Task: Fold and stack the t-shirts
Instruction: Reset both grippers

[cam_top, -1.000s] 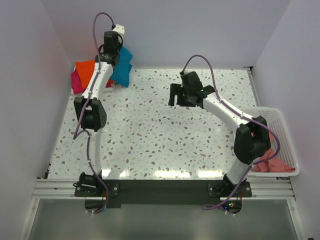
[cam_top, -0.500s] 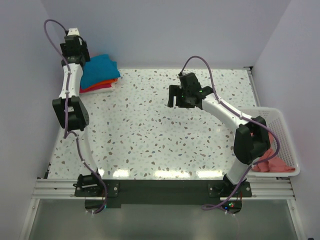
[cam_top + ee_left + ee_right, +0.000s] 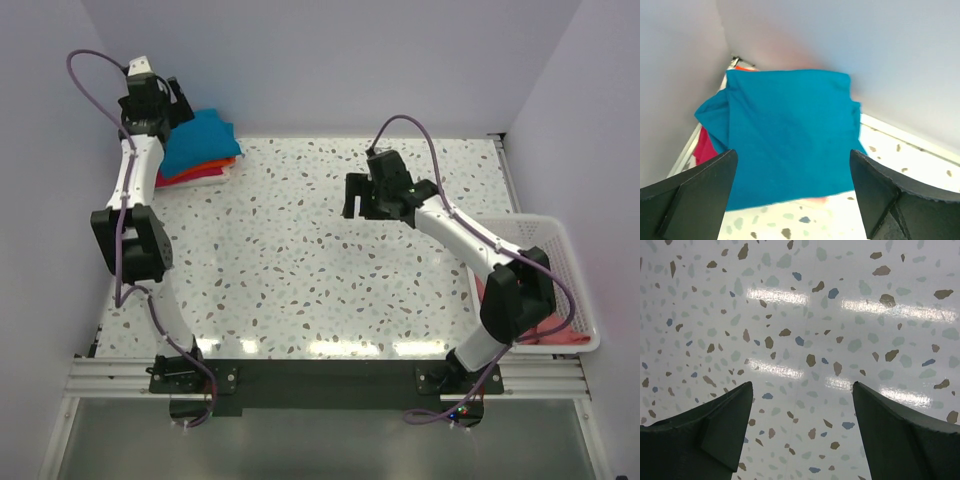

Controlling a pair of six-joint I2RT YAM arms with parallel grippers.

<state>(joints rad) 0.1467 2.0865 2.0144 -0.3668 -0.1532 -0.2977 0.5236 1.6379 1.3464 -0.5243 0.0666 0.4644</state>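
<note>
Where the shirts lie: a teal blue cloth t-shirt (image 3: pixel 790 130) is folded on top of a pile in the far left corner. The bright orange t-shirt (image 3: pixel 222 164) and magenta pink t-shirt (image 3: pixel 704 146) show as edges beneath it. A salmon pink t-shirt (image 3: pixel 560 334) lies crumpled in the white plastic mesh basket (image 3: pixel 578 262) at the right edge.
Left gripper (image 3: pixel 792 155): jaws spread wide with nothing between them, hanging over the teal shirt and clear of it.
Right gripper (image 3: pixel 802 385): likewise wide apart and empty, above the bare speckled tabletop (image 3: pixel 300 270) mid-table.
Stage: three shirts are stacked, I judge; the salmon one is not yet fetched, folded or added.
Risk: the pile is crowded against the walls and the teal fold bulges loose on its left side, so a careless drop or push could ruck or topple it. Fingers could also catch the basket mesh while digging out the last shirt.
Writing: none legible in any view.
</note>
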